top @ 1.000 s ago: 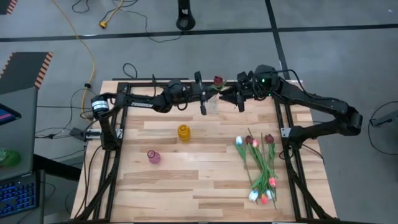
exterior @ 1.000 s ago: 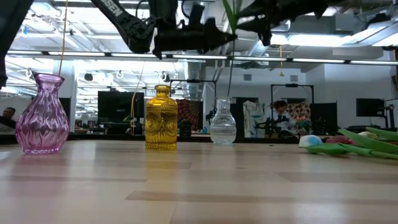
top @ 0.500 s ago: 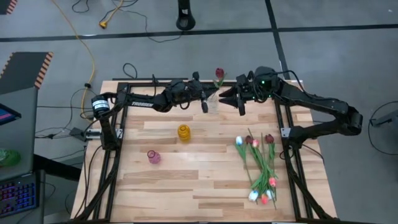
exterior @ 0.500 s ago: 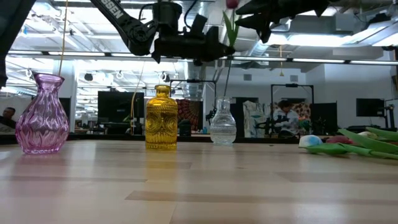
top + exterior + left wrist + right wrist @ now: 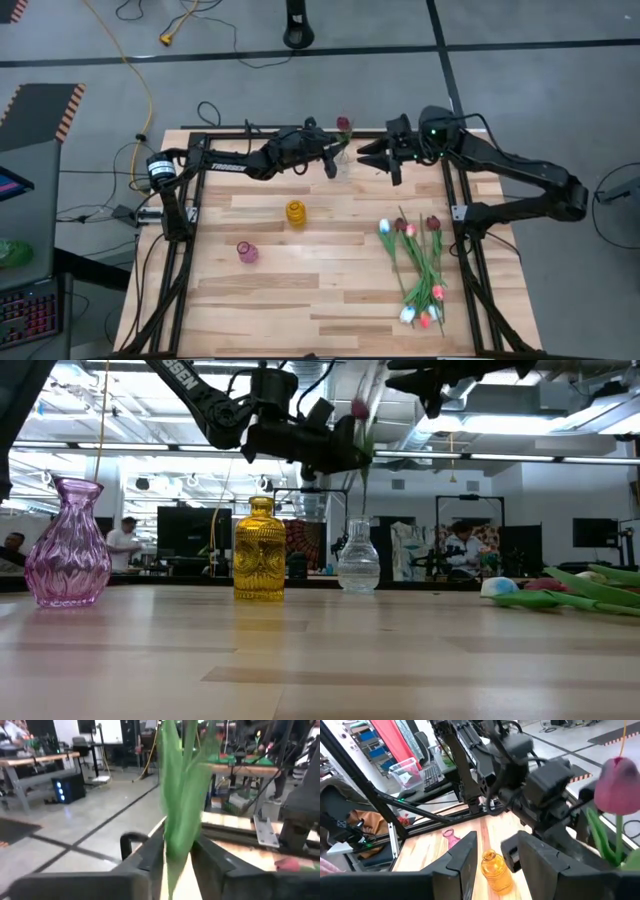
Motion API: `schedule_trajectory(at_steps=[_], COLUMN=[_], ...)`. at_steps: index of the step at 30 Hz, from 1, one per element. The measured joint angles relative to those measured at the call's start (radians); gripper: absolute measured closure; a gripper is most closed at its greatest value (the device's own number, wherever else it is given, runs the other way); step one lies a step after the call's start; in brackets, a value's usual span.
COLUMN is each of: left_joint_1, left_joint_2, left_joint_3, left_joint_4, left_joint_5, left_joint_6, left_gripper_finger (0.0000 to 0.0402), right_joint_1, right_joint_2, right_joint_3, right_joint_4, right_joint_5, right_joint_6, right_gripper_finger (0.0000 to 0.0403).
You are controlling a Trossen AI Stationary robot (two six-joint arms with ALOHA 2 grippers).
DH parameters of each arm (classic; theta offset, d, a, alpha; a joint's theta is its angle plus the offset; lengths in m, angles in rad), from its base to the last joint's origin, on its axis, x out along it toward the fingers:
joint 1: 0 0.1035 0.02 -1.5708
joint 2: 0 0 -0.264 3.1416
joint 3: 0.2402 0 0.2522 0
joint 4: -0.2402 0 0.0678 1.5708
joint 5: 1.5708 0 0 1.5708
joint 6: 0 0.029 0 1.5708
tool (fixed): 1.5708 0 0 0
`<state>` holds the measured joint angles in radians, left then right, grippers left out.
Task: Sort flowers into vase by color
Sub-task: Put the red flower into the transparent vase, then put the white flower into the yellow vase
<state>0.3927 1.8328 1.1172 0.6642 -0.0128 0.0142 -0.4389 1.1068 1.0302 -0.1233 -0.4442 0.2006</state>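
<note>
Three vases stand on the wooden worktop (image 5: 270,300): a clear vase (image 5: 341,168) near the far edge, an amber vase (image 5: 295,213) mid-worktop, and a pink vase (image 5: 246,252) nearer the left edge. People work in the lab beyond. The left gripper (image 5: 333,158) is opening its fingers (image 5: 150,855) around a dark red tulip (image 5: 343,125) above the clear vase. The right gripper (image 5: 372,157), just beside, has its fingers apart and empty. Remaining flowers (image 5: 418,262) lie by the right edge.

Both arms are extended toward each other, raised over the far edge. The left end effector (image 5: 331,160) is opening around a stem; the right end effector (image 5: 372,154) is held open opposite it.
</note>
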Motion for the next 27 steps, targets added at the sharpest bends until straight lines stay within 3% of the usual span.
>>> schedule_trajectory(at_steps=[6, 10, 19, 27], left_joint_1=[0.000, 0.000, 0.000, 0.000], left_joint_2=[-0.034, -0.086, -0.193, -0.275], left_joint_3=[0.000, 0.000, 0.000, 0.000], left_joint_4=[-0.181, -0.319, -0.573, -0.784], left_joint_5=[0.000, -0.002, -0.002, 0.005], left_joint_6=[0.056, 0.126, 0.230, 0.247], left_gripper_finger=[0.0244, 0.0225, 0.0221, 0.0221], right_joint_1=[0.000, 0.005, 0.099, 0.250], right_joint_2=[-0.052, -0.083, -0.100, -0.069], right_joint_3=[0.000, 0.000, 0.000, 0.000], right_joint_4=[-0.060, -0.140, -0.367, -0.542], right_joint_5=[0.000, 0.001, 0.067, 0.186], right_joint_6=[-0.006, -0.034, -0.007, 0.173], right_gripper_finger=[0.0237, 0.0237, 0.0237, 0.0237])
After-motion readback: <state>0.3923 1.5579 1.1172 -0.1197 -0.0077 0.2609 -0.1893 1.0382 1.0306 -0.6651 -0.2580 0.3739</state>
